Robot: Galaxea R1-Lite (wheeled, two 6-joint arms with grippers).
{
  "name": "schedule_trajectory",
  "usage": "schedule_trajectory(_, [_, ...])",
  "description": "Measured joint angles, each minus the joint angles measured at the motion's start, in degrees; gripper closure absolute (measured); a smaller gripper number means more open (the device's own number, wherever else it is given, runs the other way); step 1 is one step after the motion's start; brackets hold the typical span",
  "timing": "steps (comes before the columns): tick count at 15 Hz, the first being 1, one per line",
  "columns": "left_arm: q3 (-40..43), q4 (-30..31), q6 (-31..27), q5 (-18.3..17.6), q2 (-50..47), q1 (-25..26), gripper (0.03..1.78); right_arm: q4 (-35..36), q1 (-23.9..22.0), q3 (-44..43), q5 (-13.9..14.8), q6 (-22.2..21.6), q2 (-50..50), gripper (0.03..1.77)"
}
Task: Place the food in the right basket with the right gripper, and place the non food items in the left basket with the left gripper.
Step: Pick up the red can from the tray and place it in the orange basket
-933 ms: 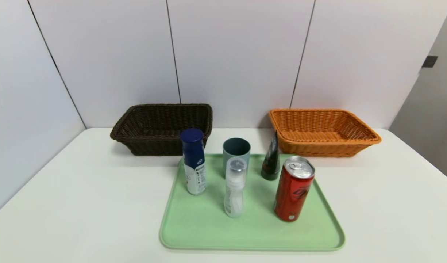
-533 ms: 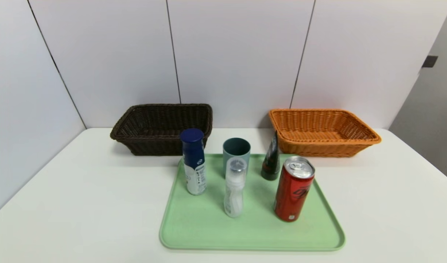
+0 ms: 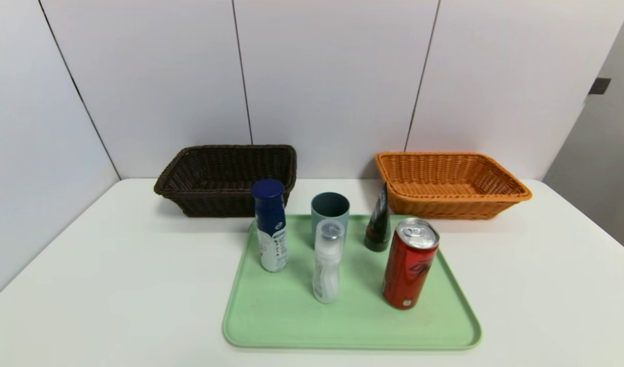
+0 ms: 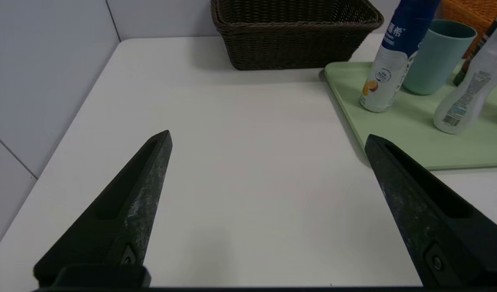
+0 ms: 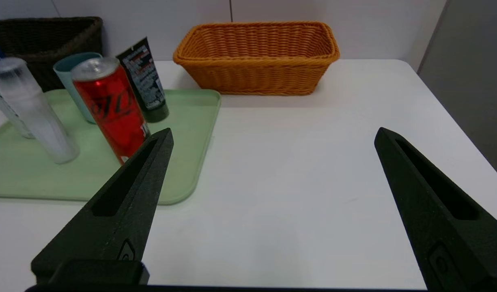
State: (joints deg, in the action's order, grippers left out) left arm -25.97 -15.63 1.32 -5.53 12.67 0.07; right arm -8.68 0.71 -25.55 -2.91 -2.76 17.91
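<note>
Nothing is sorted yet. Nearest, both arms are raised at the counter's [image 3: 113, 285] front edge: the left pincer [image 4: 268, 138] and the right pincer [image 5: 272, 136] each stand wide apart, empty. Beyond them, all five items stand upright on the green tray [image 3: 291, 326] — the red can [image 3: 409, 263], the clear whitish bottle [image 3: 327, 261], the blue-capped bottle [image 3: 270, 224], then the teal cup [image 3: 330, 209] and the dark tube [image 3: 378, 224]. Farthest back, the dark brown basket [image 3: 225, 178] and the orange basket [image 3: 449, 183] hold nothing — every placement remains.
</note>
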Motion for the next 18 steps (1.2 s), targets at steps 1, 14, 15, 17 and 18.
schedule_trajectory(1, [-4.66,-4.33,-0.06,-1.21,4.08,0.00,0.12,-1.35,0.09,-4.82,-0.35,-1.45,5.10,0.09])
schedule_trajectory(14, [-26.71,-18.77,7.28,-1.85,38.57,-5.34,0.12,-4.66,36.00,-21.71,14.41,-19.30,43.95,0.09])
schedule_trajectory(15, [-26.19,-18.27,6.95,-1.77,38.52,-5.80,0.12,-1.29,38.13,-18.35,17.76,-19.26,45.11,0.09])
schedule_trajectory(17, [-23.06,-14.54,5.96,-1.71,37.47,-6.74,0.12,5.35,40.55,-11.79,21.48,-17.30,46.53,0.09])
schedule_trajectory(18, [-20.92,-11.72,4.96,-1.71,36.67,-7.03,0.12,9.17,41.44,-8.81,22.28,-15.40,46.99,0.09])
